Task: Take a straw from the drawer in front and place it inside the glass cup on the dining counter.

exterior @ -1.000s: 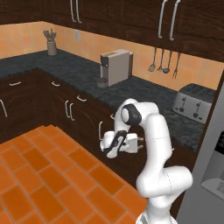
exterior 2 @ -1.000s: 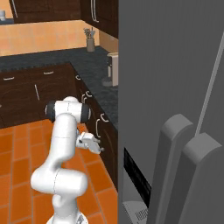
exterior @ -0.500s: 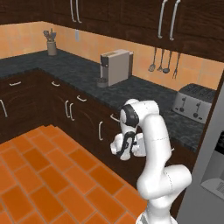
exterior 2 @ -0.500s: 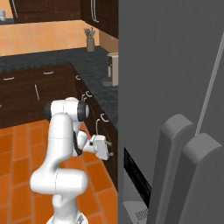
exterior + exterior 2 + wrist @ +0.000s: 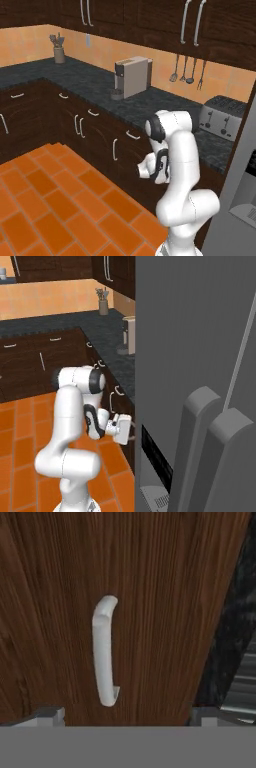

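Observation:
The drawer (image 5: 160, 612) is a shut dark-brown wood front, and its curved silver handle (image 5: 104, 652) runs up the middle of the hand view. My gripper (image 5: 127, 716) faces it squarely and close, open wide, with one grey fingertip low on each side of the handle and nothing between them. From the right base view my gripper (image 5: 129, 428) points at the cabinet front under the black counter, just left of the fridge. The straw, the glass cup and the dining counter are out of view.
A black speckled counter (image 5: 150, 102) carries a coffee machine (image 5: 131, 76), a toaster (image 5: 222, 119) and a utensil pot (image 5: 59, 52). The grey fridge (image 5: 200, 381) stands tight on the right of the hand. Orange floor tiles (image 5: 50, 200) lie open to the left.
The hand has swung round from the floor side towards the cabinet front and moved closer to it, beside the fridge. The jaws stayed open.

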### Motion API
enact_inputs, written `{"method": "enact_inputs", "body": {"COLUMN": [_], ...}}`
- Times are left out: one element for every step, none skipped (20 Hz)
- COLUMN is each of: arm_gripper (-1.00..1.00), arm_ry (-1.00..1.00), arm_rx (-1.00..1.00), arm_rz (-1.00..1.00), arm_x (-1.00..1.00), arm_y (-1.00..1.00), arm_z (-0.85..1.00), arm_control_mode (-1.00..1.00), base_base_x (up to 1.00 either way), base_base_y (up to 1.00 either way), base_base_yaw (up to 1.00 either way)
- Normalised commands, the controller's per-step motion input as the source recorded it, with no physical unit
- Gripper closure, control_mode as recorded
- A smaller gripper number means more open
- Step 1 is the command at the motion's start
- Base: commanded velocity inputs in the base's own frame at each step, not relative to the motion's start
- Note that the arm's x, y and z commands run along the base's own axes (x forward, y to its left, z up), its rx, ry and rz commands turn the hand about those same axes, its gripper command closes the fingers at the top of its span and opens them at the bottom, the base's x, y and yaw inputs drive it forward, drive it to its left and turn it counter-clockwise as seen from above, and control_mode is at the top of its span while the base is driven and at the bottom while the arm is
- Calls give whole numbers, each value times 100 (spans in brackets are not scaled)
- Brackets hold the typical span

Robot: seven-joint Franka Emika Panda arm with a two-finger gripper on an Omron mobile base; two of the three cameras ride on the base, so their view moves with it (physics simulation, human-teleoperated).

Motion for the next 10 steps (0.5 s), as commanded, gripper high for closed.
{"method": "enact_inputs", "body": {"arm_gripper": [-100, -100, -100, -100, -100, -100, -100, -100, -100, -100], "arm_ry": [0, 0, 0, 0, 0, 0, 0, 0, 0, 0], "arm_rx": [8, 7, 6, 4, 3, 5, 6, 6, 6, 5], "arm_rz": [14, 13, 13, 13, 14, 15, 16, 16, 16, 17], "arm_x": [0, 0, 0, 11, 29, 36, 31, 29, 30, 31], "arm_y": [-22, -27, -27, -26, -21, -24, -24, -21, -20, -15], "arm_z": [-41, -41, -38, -36, -32, -29, -29, -29, -31, -30], "arm_control_mode": [-100, -100, -100, -100, -100, -100, -100, -100, -100, -100], "base_base_x": [0, 0, 0, 0, 0, 0, 0, 0, 0, 0], "base_base_y": [0, 0, 0, 0, 0, 0, 0, 0, 0, 0], "base_base_yaw": [0, 0, 0, 0, 0, 0, 0, 0, 0, 0]}}
